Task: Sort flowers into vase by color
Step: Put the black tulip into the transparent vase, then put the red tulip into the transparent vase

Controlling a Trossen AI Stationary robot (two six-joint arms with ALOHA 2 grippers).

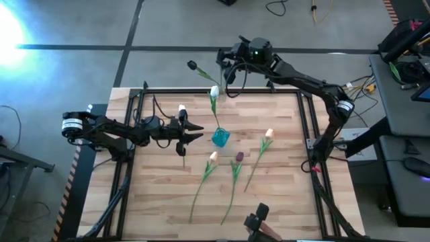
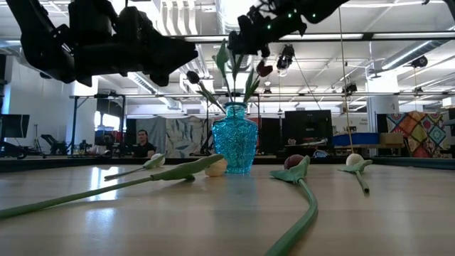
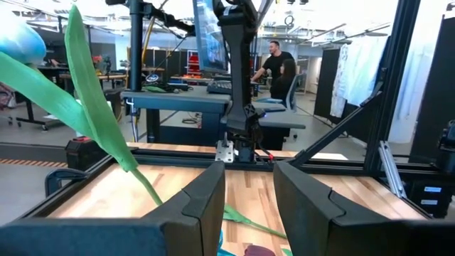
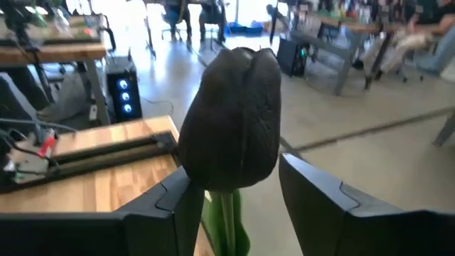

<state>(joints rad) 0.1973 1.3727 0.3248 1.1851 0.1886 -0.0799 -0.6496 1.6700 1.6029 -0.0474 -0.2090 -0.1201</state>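
A blue glass vase stands mid-table and also shows in the low view. It holds a white tulip and a dark tulip, both leaning toward the far edge. My right gripper is open at the far edge, high above the table. The dark tulip's stem runs between its fingers, and the dark head lies beyond their tips. My left gripper is open and empty, just left of the vase; it also shows in the left wrist view. My right gripper stands with one finger on either side of the dark tulip's stem, just below the head. The stem lies close to one finger. I cannot tell whether it touches. The gap between the fingers is much wider than the stem.
Two peach tulips and a maroon tulip lie right of and in front of the vase, stems toward the near edge. A white tulip lies under my left arm. A black frame borders the table.
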